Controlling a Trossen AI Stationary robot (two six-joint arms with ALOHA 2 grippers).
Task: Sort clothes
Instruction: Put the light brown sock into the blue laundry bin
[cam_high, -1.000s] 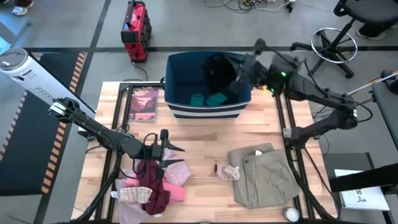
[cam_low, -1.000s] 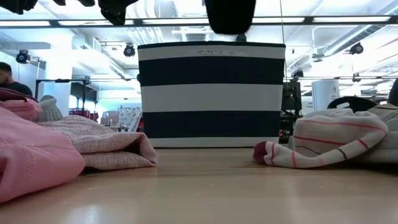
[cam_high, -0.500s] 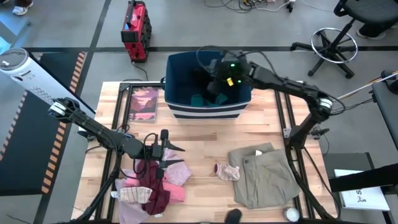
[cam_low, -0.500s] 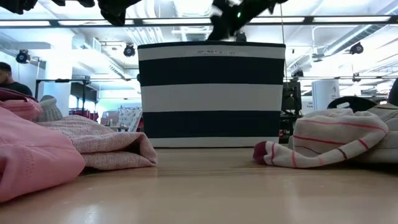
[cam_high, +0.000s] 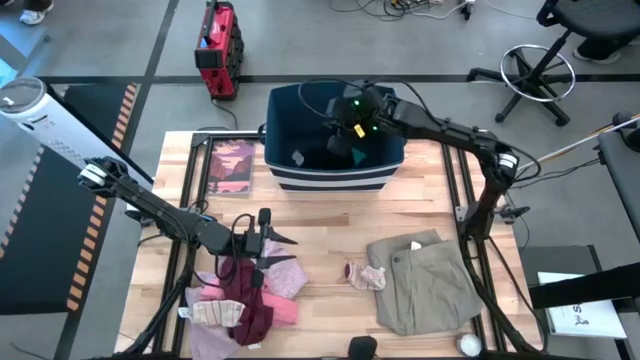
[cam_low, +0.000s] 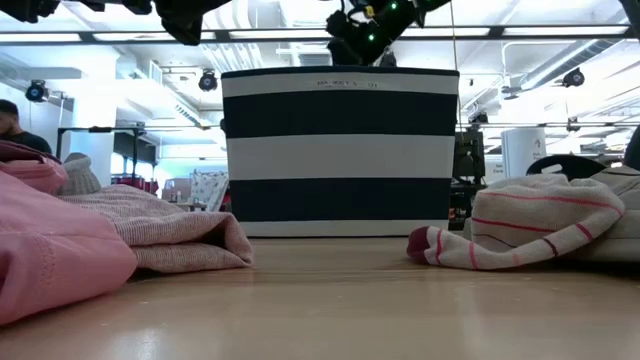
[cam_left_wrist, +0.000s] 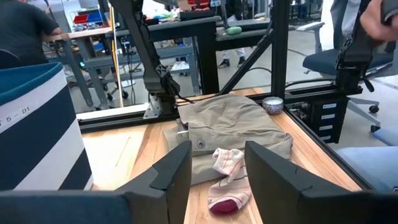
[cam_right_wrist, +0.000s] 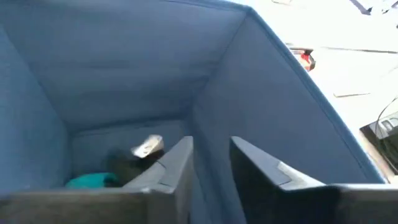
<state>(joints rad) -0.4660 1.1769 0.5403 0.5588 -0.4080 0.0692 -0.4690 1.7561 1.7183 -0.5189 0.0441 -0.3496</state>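
While your right end effector (cam_high: 343, 128) hung over the navy striped bin (cam_high: 330, 178) at the far middle of the worktop (cam_high: 330, 225), its fingers (cam_right_wrist: 261, 171) stood spread with nothing between them. Down inside the bin you had a black garment (cam_right_wrist: 127, 163) with a pale tag lying beside a teal piece (cam_right_wrist: 92, 180) on the floor of the bin.

Your left end effector (cam_high: 268, 238) hung well above the worktop at the near left, fingers (cam_left_wrist: 171, 171) spread and empty, just beside the heap of clothes. That heap held a pale pink garment (cam_high: 285, 282), a maroon piece (cam_high: 245, 300) and a beige striped piece (cam_high: 212, 313), all bunched together at the near-left corner.

Near the middle you had a small pink-and-beige striped sock (cam_high: 366, 275) lying alone, just left of the large khaki-grey garment (cam_high: 430, 280), which lay flat at the near right. A pink-covered book (cam_high: 232, 165) lay flat at the far left, beside the bin. A small round tin (cam_left_wrist: 272, 104) sat at the near-right edge of the worktop, next to the khaki garment.
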